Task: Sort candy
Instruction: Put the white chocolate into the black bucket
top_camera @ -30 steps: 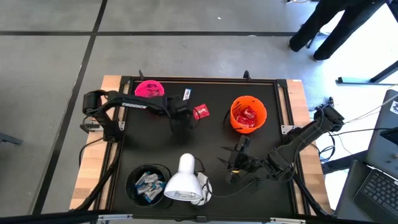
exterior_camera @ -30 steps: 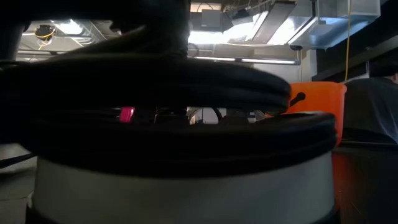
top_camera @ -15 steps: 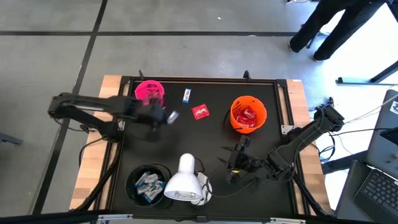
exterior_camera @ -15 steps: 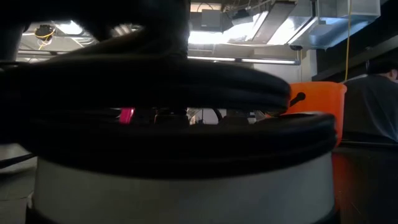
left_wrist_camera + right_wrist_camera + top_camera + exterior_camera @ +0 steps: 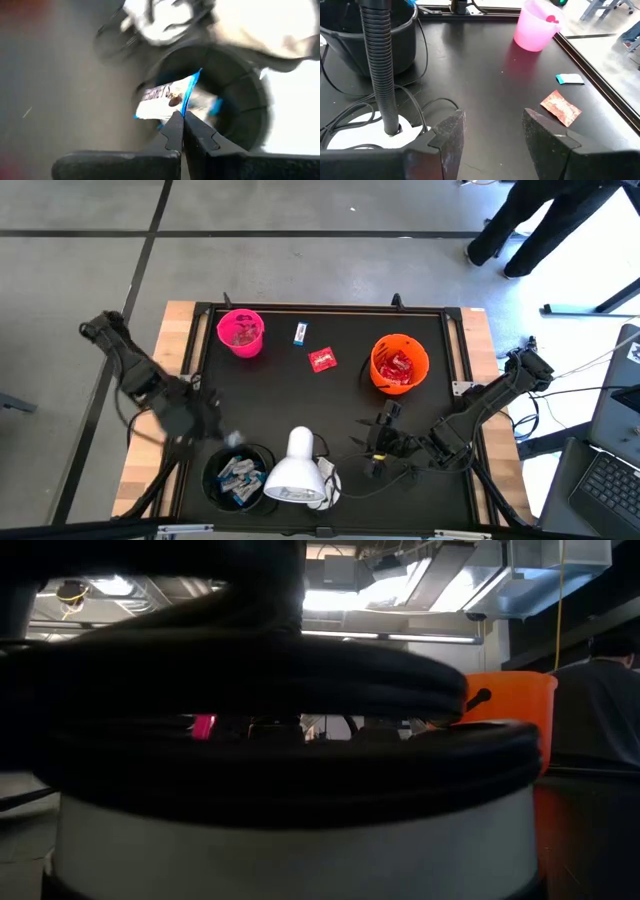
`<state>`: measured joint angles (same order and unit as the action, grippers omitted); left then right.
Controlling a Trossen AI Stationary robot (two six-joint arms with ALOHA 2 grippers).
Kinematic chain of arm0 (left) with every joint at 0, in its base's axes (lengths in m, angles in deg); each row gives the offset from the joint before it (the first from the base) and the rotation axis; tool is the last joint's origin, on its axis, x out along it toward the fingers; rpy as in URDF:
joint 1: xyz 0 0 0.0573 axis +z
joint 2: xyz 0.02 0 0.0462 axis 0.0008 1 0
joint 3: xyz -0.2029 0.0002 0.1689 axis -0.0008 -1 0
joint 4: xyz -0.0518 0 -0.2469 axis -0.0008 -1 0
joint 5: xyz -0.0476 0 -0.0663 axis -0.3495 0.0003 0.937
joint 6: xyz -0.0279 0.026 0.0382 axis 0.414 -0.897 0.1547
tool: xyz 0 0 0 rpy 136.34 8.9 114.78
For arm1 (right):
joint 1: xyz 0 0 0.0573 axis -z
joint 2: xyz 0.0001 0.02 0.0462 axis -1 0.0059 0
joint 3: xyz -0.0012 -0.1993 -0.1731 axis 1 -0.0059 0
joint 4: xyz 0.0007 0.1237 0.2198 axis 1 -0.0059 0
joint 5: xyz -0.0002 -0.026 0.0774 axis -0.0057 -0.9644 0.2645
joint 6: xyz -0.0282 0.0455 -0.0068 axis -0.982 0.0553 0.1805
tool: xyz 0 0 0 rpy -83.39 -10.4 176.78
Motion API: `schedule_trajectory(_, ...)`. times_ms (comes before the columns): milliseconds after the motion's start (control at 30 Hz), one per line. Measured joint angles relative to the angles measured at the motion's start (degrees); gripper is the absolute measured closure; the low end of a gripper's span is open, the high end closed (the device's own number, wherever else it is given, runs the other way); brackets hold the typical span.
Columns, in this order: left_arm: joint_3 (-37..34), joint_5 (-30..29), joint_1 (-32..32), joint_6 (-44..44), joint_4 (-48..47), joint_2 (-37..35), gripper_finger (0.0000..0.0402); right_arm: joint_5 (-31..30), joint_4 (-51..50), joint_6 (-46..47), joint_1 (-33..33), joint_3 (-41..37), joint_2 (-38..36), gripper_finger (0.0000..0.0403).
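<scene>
My left gripper (image 5: 228, 440) hovers just beside the black cup (image 5: 238, 475) at the table's near left, shut on a white-and-blue wrapped bar (image 5: 167, 97). The cup holds several like bars. One more white-and-blue bar (image 5: 300, 332) and a red crinkly packet (image 5: 322, 360) lie flat on the black mat between the pink cup (image 5: 241, 332) and the orange cup (image 5: 399, 363), which holds red packets. My right gripper (image 5: 492, 132) rests open at the near right, touching nothing. My left gripper pinches the white-and-blue bar at one short end between its two shut fingertips. The bar stands out beyond the fingertips, lifted clear of the table, with the black cup's mouth (image 5: 225, 95) behind it.
A white lamp head (image 5: 293, 472) with a ribbed neck (image 5: 380, 70) and loose cables lies on the near middle of the table, right next to the black cup. In the low view it blocks almost everything but the orange cup (image 5: 510, 700). A person stands beyond the far right corner.
My left arm has swung fast from the far middle of the table, by the loose candies, toward the left and near edge, down to the black cup, carrying the white-and-blue bar. The two candies on the mat have stayed put.
</scene>
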<state>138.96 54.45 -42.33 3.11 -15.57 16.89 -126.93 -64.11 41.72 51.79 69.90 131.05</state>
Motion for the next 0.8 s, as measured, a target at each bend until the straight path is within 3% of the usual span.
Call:
schedule_trajectory(167, 0.02, -5.96, -9.0, -0.06, 7.82, 1.53, 0.0401, 0.34, -0.28, 0.0, 0.02, 0.0, 0.0, 0.021)
schedule_trajectory(333, 0.02, -7.89, -13.58, -0.64, 15.38, 3.72, 0.0401, 0.8, -0.3, -0.01, 0.02, 0.0, 0.0, 0.021)
schedule_trajectory(800, 0.02, -4.49, -15.05, 8.87, 16.06, 9.91, 0.0401, 0.86, -0.24, -0.02, 0.02, 0.0, 0.0, 0.021)
